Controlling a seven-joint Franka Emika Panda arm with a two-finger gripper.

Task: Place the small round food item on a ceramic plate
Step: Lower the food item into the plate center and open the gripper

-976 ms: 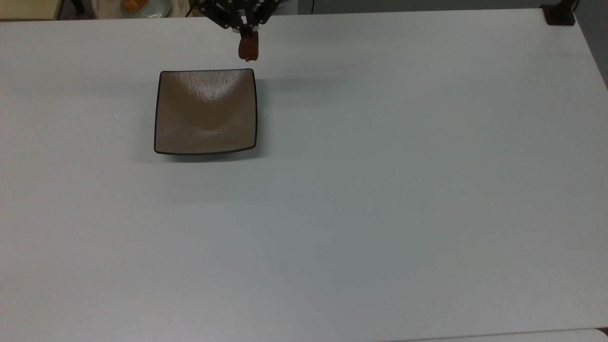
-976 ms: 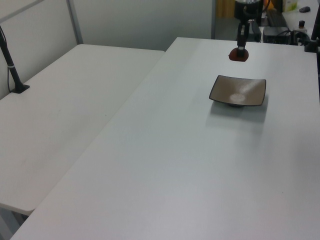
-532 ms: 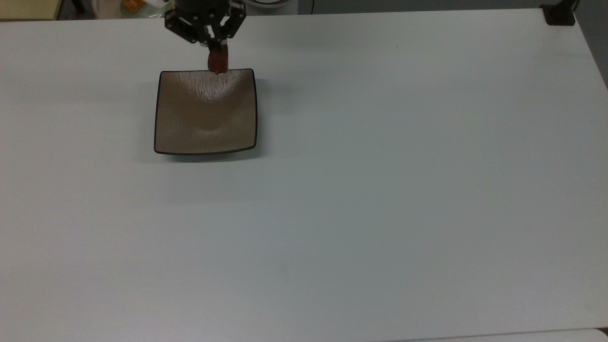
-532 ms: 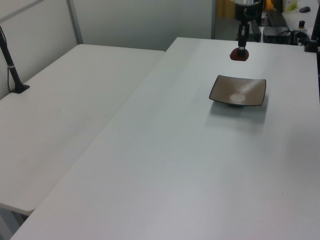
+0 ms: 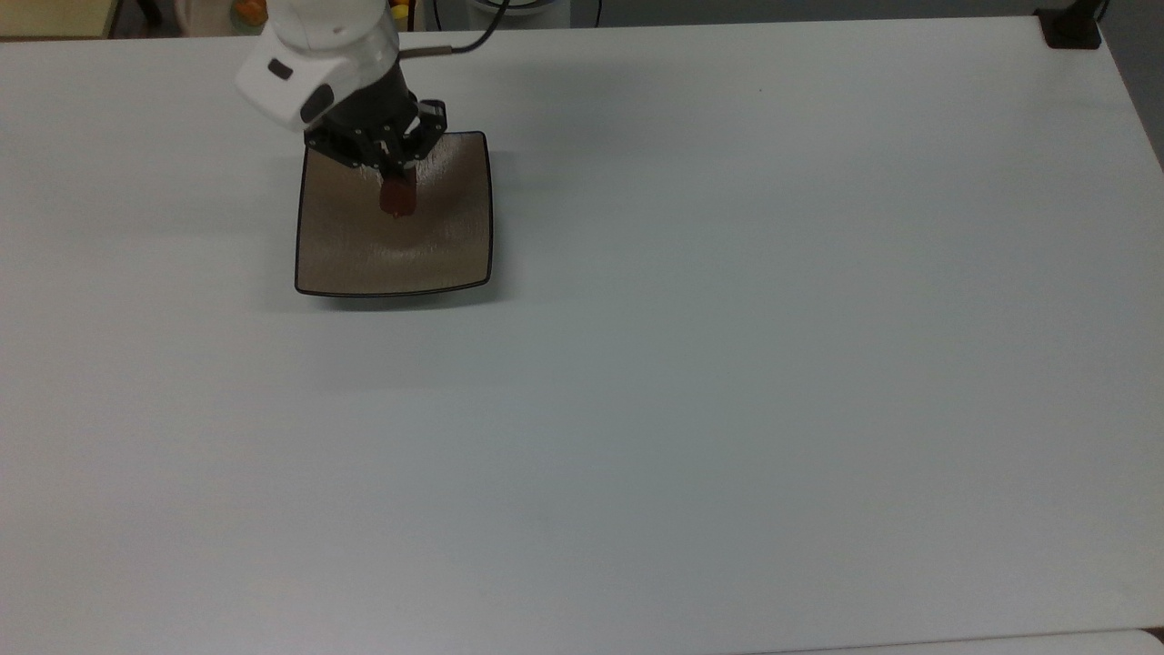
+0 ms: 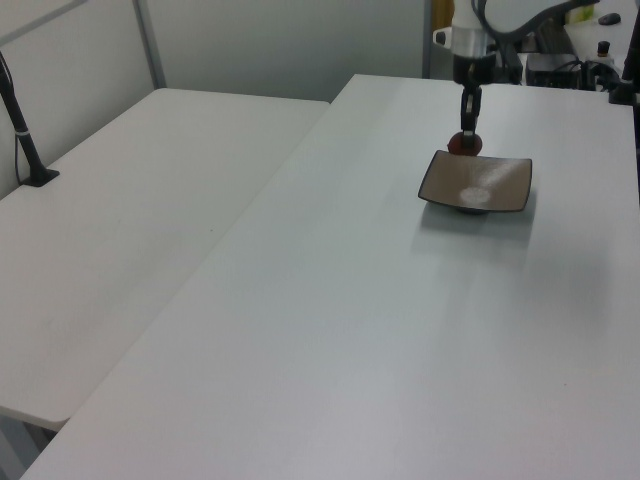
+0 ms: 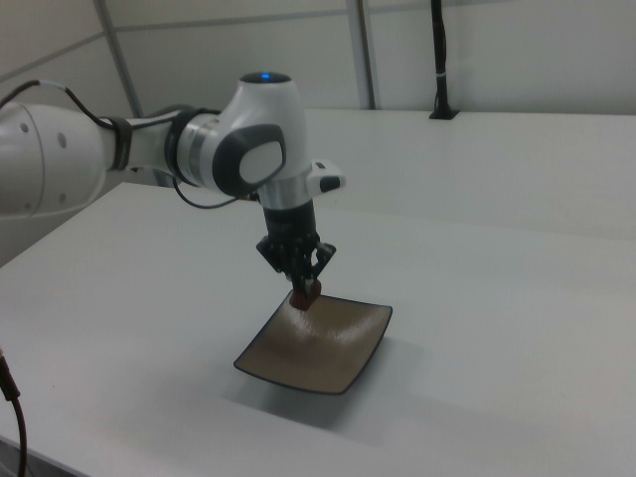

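**Food item held over the plate, release to come**

Big picture first: a wide white desk (image 5: 727, 364), bare apart from the action at the top view's upper left. The white arm (image 7: 149, 159) reaches in over the ceramic plate (image 5: 455, 255), a square brown dish with upturned edges sitting flat on the desk. Down at the gripper (image 5: 397, 186), the fingers are closed narrowly on the small round food item (image 5: 396, 198), and there it hangs, clear of the plate's surface in the right view, over the half nearer the arm!

Now the risks, as I judge them. Let go from this height and a smooth rounded lump could bounce or roll along the curved dish toward a rim. It could also stick to one finger on opening and get dragged off-centre.

The item looks roundish, a little wider than tall.
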